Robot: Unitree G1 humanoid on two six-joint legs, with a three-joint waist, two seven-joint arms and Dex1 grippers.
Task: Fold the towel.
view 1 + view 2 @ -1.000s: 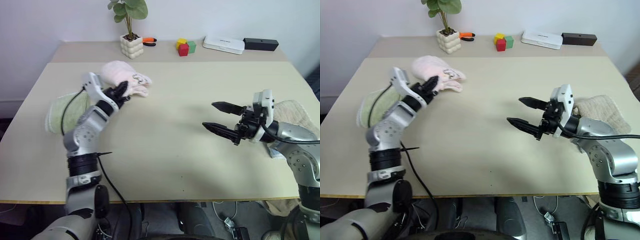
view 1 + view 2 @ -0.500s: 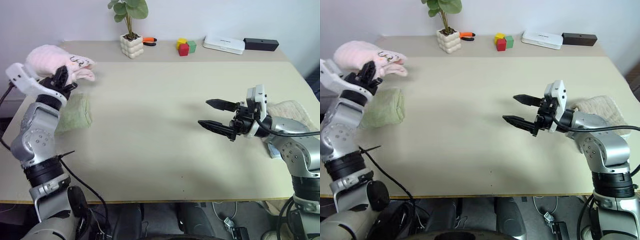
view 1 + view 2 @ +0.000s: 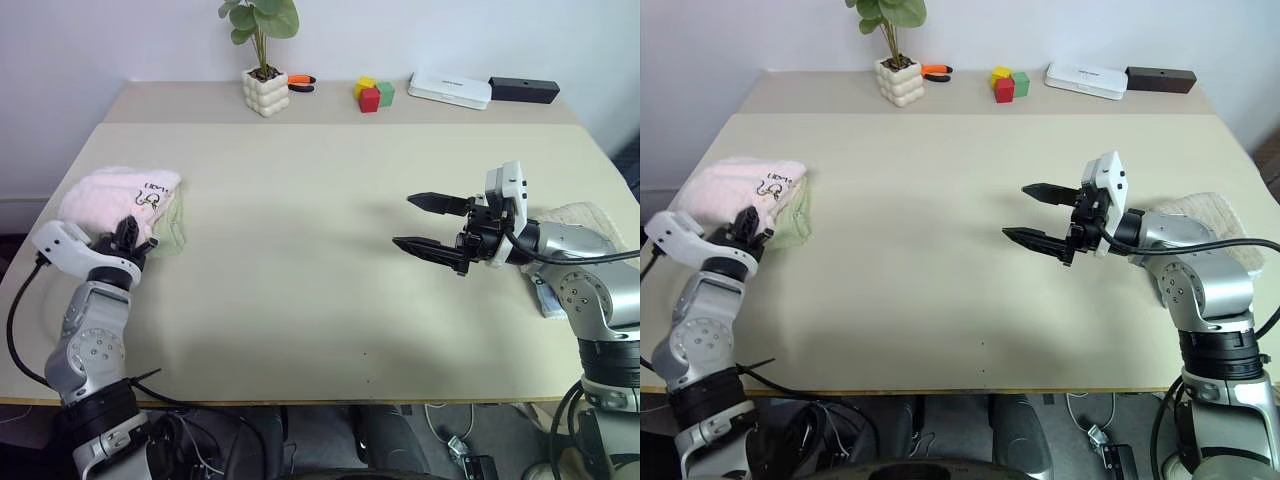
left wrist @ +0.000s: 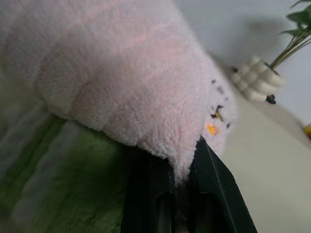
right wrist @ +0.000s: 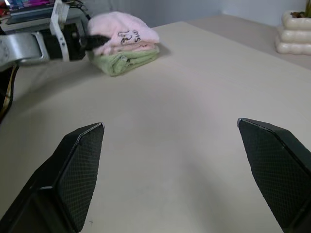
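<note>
The towel [image 3: 118,194], a pale pink terry cloth, is lying bunched in a rounded, folded mound at the far left of the table, resting on top of a light green towel [image 3: 172,232]. A small dark printed mark is showing on its upper right side, facing up.

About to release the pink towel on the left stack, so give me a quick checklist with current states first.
1. Left end effector shut on the towel: ok.
2. Towel folded into a compact bundle: ok.
3. Towel resting on the green towel: ok; the right wrist view shows it stacked on top.
4. Stack fully on the table, back from the edge: cannot tell.
5. Right end effector open and apart from the stack: ok.
</note>
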